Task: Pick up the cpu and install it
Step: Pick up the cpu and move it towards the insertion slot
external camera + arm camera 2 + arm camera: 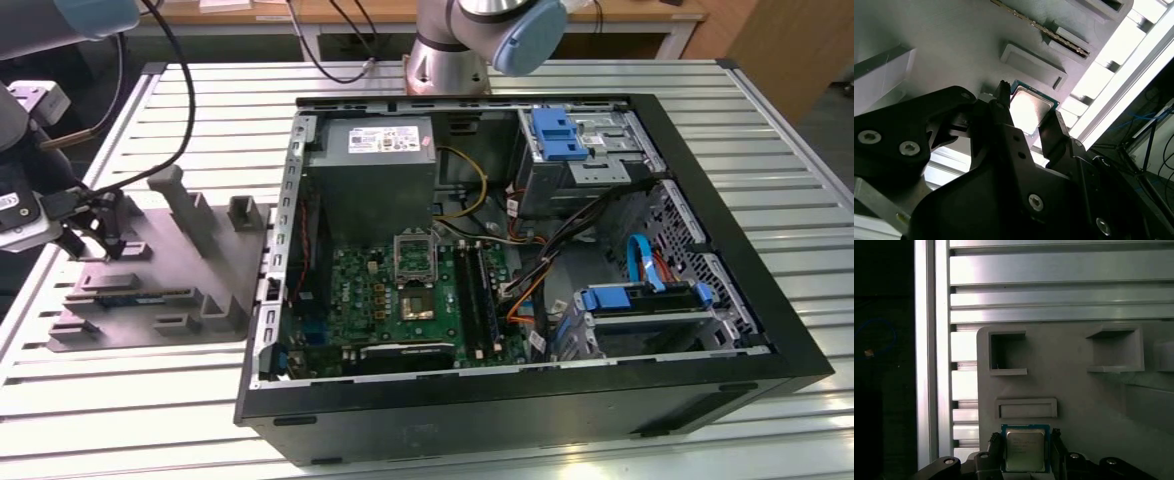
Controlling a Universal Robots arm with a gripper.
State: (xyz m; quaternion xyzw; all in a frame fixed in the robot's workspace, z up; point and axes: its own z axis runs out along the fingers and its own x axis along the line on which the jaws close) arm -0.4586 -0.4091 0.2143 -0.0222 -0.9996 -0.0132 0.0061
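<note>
The cpu (pixel 1025 450), a small square chip with a silvery top and thin blue-green rim, sits between my gripper's (pixel 1025 442) two dark fingers (pixel 994 447), which press on its opposite edges. In the second wrist view the cpu (pixel 1029 107) shines between the same fingers (pixel 1054 127), just over the grey fixture plate (pixel 954 45). In the exterior view my gripper (pixel 104 240) hangs low over the fixture plate (pixel 174 250) at the exterior view's left, well apart from the open computer case (pixel 534 250). The metal-framed socket (pixel 418 303) lies on the green motherboard inside the case.
The fixture plate carries raised blocks and pockets (pixel 1008 354) and an upright post (pixel 180 195). The case holds a grey power supply (pixel 380 165), blue drive brackets (pixel 557 135), and loose cables (pixel 574 240). A second arm's base (pixel 461 45) stands behind the case. A black cable (pixel 174 90) trails above my gripper.
</note>
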